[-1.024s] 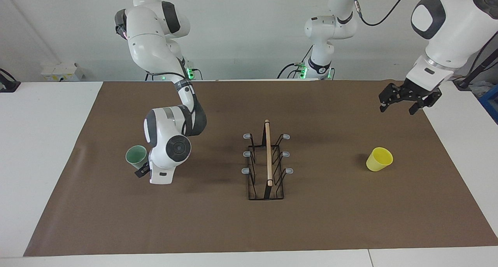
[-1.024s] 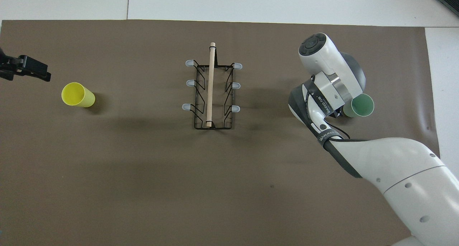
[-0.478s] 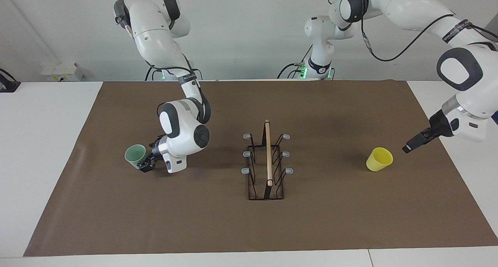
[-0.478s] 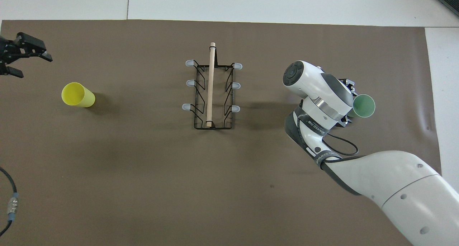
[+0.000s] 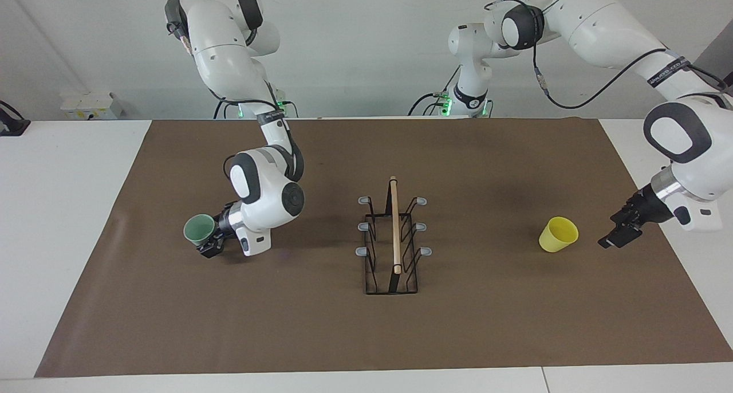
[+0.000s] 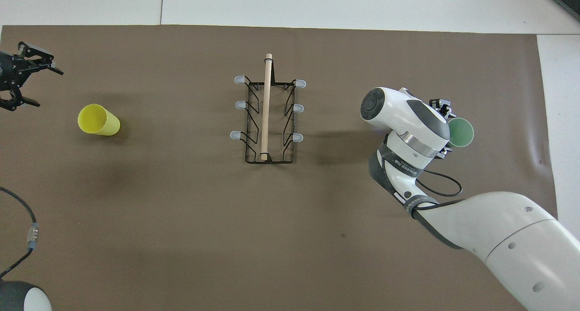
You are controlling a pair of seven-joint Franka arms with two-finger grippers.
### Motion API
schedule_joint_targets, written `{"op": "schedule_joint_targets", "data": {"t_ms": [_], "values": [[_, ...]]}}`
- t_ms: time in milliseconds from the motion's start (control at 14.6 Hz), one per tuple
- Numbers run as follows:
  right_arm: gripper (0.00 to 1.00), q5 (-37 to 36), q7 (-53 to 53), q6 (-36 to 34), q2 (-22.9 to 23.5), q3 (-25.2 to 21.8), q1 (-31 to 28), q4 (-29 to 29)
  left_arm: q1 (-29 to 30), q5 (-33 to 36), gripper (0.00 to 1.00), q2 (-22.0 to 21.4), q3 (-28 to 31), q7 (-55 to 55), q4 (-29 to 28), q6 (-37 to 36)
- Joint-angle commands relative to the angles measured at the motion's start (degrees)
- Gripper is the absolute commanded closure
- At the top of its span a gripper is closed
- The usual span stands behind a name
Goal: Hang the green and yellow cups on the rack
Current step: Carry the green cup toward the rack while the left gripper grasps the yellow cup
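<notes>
The pale green cup (image 5: 199, 228) (image 6: 461, 132) stands mouth up on the brown mat toward the right arm's end of the table. My right gripper (image 5: 210, 241) (image 6: 446, 129) is low beside it, open, one finger on each side of the cup. The yellow cup (image 5: 558, 234) (image 6: 97, 120) stands upright toward the left arm's end. My left gripper (image 5: 614, 237) (image 6: 43, 86) hangs open well above the mat beside the yellow cup, apart from it, with nothing held. The black wire rack (image 5: 394, 238) (image 6: 267, 116) with its wooden rod stands mid-mat, all prongs bare.
The brown mat (image 5: 366, 335) covers most of the white table. A small grey box (image 5: 91, 105) sits off the mat at the right arm's end, near the wall. The left arm's cable (image 6: 27, 229) hangs over the mat's edge.
My left gripper came down from high over the mat's corner to a lower place beside the yellow cup. My right wrist turned a little and shifted its fingers slightly beside the green cup.
</notes>
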Motion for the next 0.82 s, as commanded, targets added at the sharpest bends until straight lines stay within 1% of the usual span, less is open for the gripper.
{"op": "schedule_joint_targets", "data": {"t_ms": [0,68,137,205,273,341,478,546,614,683,751], "values": [[0.00,-4.00,-0.92,0.84,-1.29,0.41,-0.74,-3.42,0.61,-6.13,0.00,0.00,1.19,-3.72,-5.17,4.72],[0.05,-4.97,-0.92,0.75,-1.29,0.41,-0.56,-4.04,-0.08,-8.25,0.00,-1.40,2.23,-4.33,-8.34,5.52],[0.15,-5.07,-0.84,0.74,-1.20,0.41,-0.30,-4.22,-0.79,-9.84,0.00,-2.72,3.11,-5.82,-11.67,5.96],[0.42,-5.15,-0.92,0.74,-1.11,0.50,-0.56,-4.13,-0.44,-12.99,0.00,-4.21,3.21,-6.96,-14.58,7.10],[0.93,-5.24,-0.92,0.74,-1.11,0.41,-0.65,-4.22,-0.44,-16.07,0.00,-5.10,3.30,-8.02,-17.48,8.85],[1.00,-5.50,-0.92,0.66,-1.11,0.41,-0.47,-4.13,-0.88,-17.66,0.00,-5.54,3.73,-10.99,-19.34,10.26],[1.00,-5.33,-0.40,-0.04,-1.20,0.50,-0.12,-3.26,-0.88,-20.48,0.00,-5.55,3.74,-20.64,-19.88,10.27],[1.00,-4.63,-0.05,-1.09,-1.20,0.50,0.31,-1.69,-0.88,-21.45,0.00,-5.46,3.83,-24.69,-21.19,11.05],[1.00,-4.37,0.82,-2.93,-1.20,0.50,1.36,0.76,-1.05,-21.98,0.00,-5.37,3.83,-29.43,-22.51,13.76],[1.00,-3.49,2.05,-4.34,-1.29,0.59,2.24,1.83,-2.45,-21.81,0.00,-5.55,3.91,-32.95,-24.52,15.18],[1.00,-0.87,2.93,-4.96,-1.64,0.59,3.73,2.98,-2.98,-21.81,0.00,-6.68,3.91,-33.25,-27.50,15.45]]}}
